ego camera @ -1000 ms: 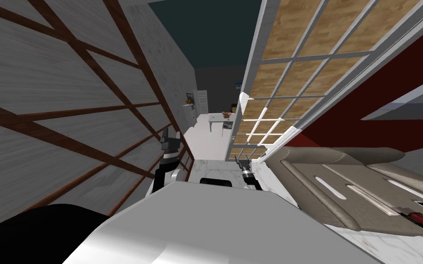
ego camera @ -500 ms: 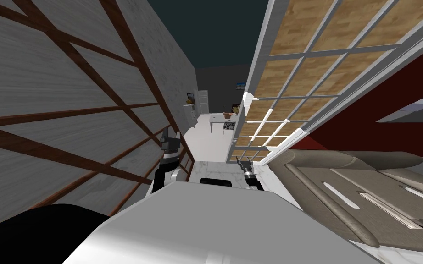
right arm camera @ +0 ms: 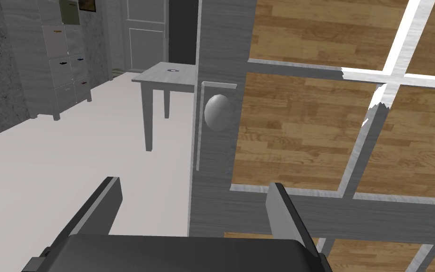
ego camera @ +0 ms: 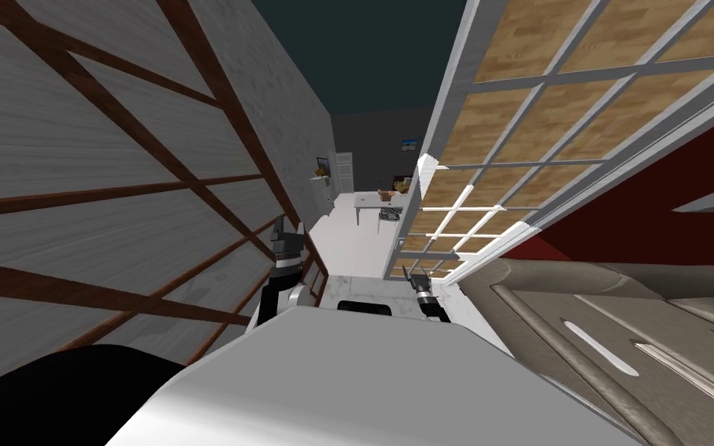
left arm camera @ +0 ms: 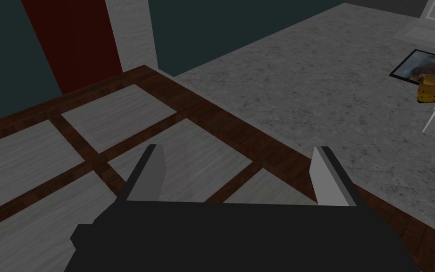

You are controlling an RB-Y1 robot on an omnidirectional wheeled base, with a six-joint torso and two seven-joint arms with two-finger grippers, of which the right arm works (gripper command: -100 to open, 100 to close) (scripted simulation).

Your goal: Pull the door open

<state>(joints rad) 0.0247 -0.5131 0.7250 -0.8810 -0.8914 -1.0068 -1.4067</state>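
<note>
The door is a grey frame with a grid of brown wood panels. It stands on my right with its free edge toward the gap ahead. In the right wrist view a round grey knob sits on a narrow plate on the door's edge stile. My right gripper is open, a short way back from the knob and below it, with nothing between its fingers. It shows small in the head view, where the right gripper is close to the door's lower edge. My left gripper is open by the brown-framed door on my left.
A second door, grey with a dark brown frame, stands close along my left. A grey-beige padded piece of furniture lies low on the right. Past the door's edge are white floor, a small table and a drawer cabinet.
The whole head view has shifted: the door and the padded furniture slid right and down, so I have moved or turned. My left arm holds its place before my chest; my right arm has moved a little to the right.
</note>
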